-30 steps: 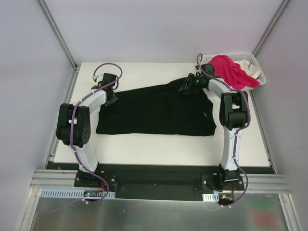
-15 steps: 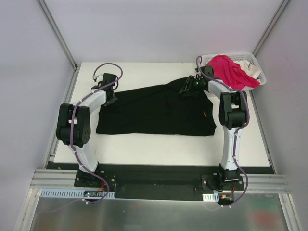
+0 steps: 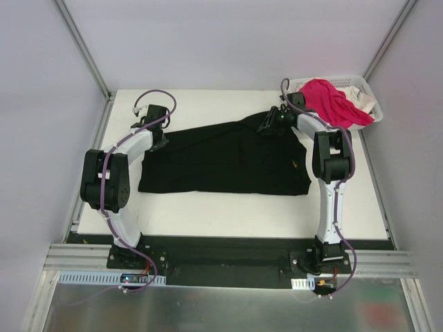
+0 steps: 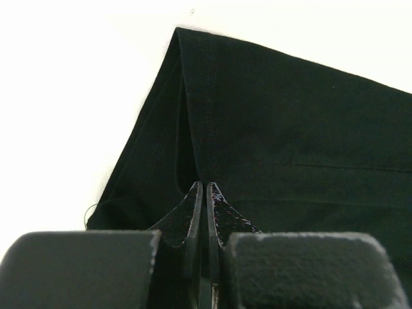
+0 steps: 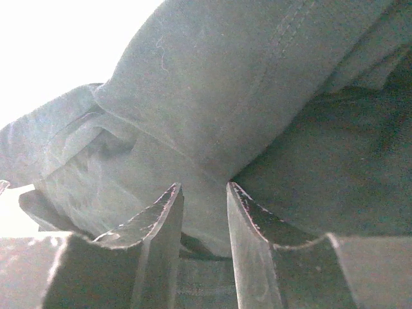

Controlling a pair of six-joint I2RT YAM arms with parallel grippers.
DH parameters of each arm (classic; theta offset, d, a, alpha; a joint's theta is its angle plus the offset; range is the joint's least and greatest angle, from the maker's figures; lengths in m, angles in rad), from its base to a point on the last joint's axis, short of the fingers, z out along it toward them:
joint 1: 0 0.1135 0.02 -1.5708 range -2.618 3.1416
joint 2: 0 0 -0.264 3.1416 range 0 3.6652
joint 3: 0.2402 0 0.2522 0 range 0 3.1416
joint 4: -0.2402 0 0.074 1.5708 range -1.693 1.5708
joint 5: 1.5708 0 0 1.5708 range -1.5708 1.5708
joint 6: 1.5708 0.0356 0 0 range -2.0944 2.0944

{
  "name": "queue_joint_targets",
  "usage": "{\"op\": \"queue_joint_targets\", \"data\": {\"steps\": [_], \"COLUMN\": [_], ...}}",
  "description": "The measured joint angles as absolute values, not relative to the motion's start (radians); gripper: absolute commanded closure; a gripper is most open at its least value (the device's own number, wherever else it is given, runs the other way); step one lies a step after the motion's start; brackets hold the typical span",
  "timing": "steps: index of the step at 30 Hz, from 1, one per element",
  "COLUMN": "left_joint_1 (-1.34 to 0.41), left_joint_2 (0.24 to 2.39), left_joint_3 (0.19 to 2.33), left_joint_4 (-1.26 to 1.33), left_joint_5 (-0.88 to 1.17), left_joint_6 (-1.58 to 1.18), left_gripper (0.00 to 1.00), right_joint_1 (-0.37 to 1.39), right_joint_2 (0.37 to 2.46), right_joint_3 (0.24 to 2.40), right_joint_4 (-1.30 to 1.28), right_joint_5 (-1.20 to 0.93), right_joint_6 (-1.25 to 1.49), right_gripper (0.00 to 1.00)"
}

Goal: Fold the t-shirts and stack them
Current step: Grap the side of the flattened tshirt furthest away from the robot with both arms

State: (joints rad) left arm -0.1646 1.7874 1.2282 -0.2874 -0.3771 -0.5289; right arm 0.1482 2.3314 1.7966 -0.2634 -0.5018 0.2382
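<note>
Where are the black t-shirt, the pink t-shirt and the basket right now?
black t-shirt [image 3: 228, 162], top view, middle of the spread cloth.
pink t-shirt [image 3: 325, 97], top view, middle of the bunched heap.
basket [image 3: 353, 79], top view, far rim.

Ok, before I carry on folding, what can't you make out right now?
- Right wrist: black t-shirt cloth fills the right gripper's gap; whether it pinches is unclear.
- Top view: that gripper is too small, dark on dark cloth.
- Top view: the pink t-shirt covers most of the white t-shirt and the basket's inside.
- Left wrist: the left gripper, shut on the shirt's fold, hides the cloth beneath.
</note>
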Motion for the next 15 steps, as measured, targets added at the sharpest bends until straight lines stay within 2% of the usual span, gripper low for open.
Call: {"op": "queue_joint_targets", "data": {"steps": [8,11,13,15], "left_joint_1": [-0.165,-0.165,-0.165,-0.165], "left_joint_2": [1.787,1.787,1.787,1.787], "left_joint_3": [1.228,1.228,1.228,1.228], "left_joint_4": [-0.287,-0.287,-0.287,-0.287], "left_joint_5": [-0.377,-0.377,-0.377,-0.377], "left_joint_6": [-0.526,-0.525,-0.523,-0.523], "left_gripper": [1.0,1.0,1.0,1.0], "right_joint_1": [0.146,0.146,0.146,0.146], "right_joint_2": [2.334,2.336,2.336,2.339], "right_joint_3": [1.797,1.797,1.797,1.8], "right_joint_4": [-0.256,-0.249,-0.248,-0.246], "right_joint_5": [-0.477,-0.474,-0.473,-0.472], "right_joint_6": [0.237,0.237,0.236,0.236], "right_gripper": [0.74,0.84,0.95,0.99]}}
